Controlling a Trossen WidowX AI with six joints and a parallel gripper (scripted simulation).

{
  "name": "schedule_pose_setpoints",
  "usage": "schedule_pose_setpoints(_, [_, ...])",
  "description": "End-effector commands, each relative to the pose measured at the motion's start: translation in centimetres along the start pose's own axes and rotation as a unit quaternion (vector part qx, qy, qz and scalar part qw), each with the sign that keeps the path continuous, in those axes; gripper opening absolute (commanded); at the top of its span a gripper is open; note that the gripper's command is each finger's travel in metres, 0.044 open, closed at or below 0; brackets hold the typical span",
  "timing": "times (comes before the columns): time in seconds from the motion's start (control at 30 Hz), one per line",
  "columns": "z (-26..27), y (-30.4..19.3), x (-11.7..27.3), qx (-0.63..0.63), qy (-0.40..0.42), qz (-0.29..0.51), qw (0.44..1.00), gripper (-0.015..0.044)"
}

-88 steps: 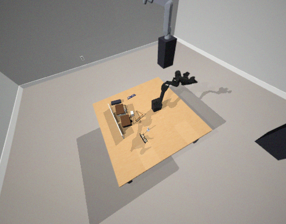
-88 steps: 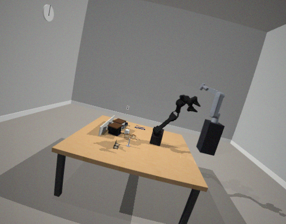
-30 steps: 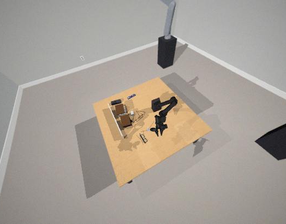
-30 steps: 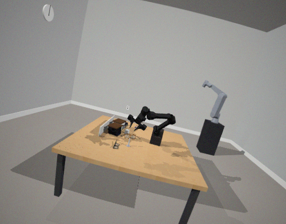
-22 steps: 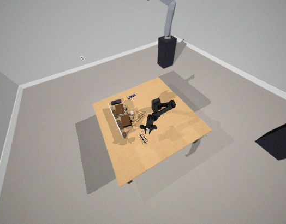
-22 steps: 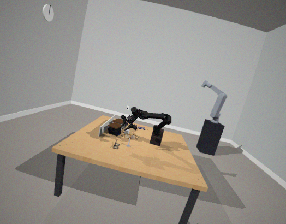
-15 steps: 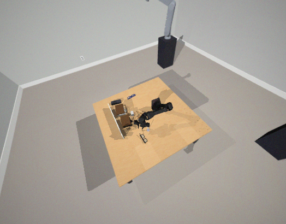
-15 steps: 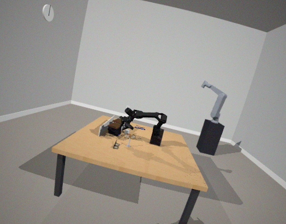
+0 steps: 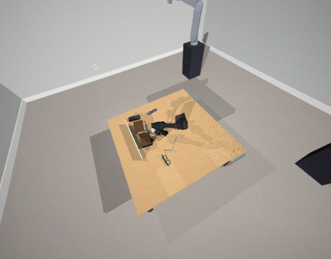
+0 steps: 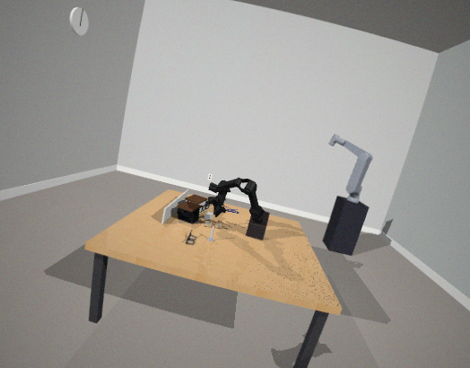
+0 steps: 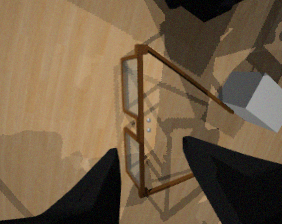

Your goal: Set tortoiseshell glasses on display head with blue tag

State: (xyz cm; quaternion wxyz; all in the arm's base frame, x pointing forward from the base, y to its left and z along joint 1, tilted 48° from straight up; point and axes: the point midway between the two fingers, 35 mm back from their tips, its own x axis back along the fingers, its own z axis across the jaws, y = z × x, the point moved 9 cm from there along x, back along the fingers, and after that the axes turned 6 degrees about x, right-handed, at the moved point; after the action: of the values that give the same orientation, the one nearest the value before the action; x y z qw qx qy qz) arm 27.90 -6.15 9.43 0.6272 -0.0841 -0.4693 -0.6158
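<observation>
Tabletop (image 9: 170,177) (image 10: 169,256) (image 11: 57,80) carries the lot; blk arm (image 9: 170,125) (image 10: 254,193) reaches over it twd two brown-topped boxes (image 9: 139,126) (image 10: 196,198). Grey block (image 9: 153,130) (image 10: 208,216) (image 11: 242,92) sits nr the far end of the specs' upper temple in wrist view. Tortoiseshell glasses (image 9: 160,138) (image 10: 219,224) (image 11: 140,100) are on the tabletop under the jaws (image 9: 158,134) (image 10: 218,214), prob. not yet gripped: jaws part-open, nothing held. Key relation: in wrist view the front bar's long axis runs top to bottom, approx. square to the closing line, w/ its lower hinge end btwn the fingers' sightlines & temples trailing right. Closing shd pinch that end, off-centre, so specs may swing; shifting up twd the bridge wd balance better. Finger height over frame: can't tell. Blue tag: can't make out.
</observation>
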Motion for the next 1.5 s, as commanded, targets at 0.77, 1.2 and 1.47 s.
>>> schedule_pose_setpoints(0.77, [-0.6,-3.3,-1.9,-0.056,0.036,0.037,0.997,0.012])
schedule_pose_setpoints(1.2, [-0.2,-3.4,-4.0,-0.056,0.036,0.037,0.997,0.012])
schedule_pose_setpoints(1.47, [0.1,-3.5,-5.2,-0.056,0.037,0.036,0.997,0.012])
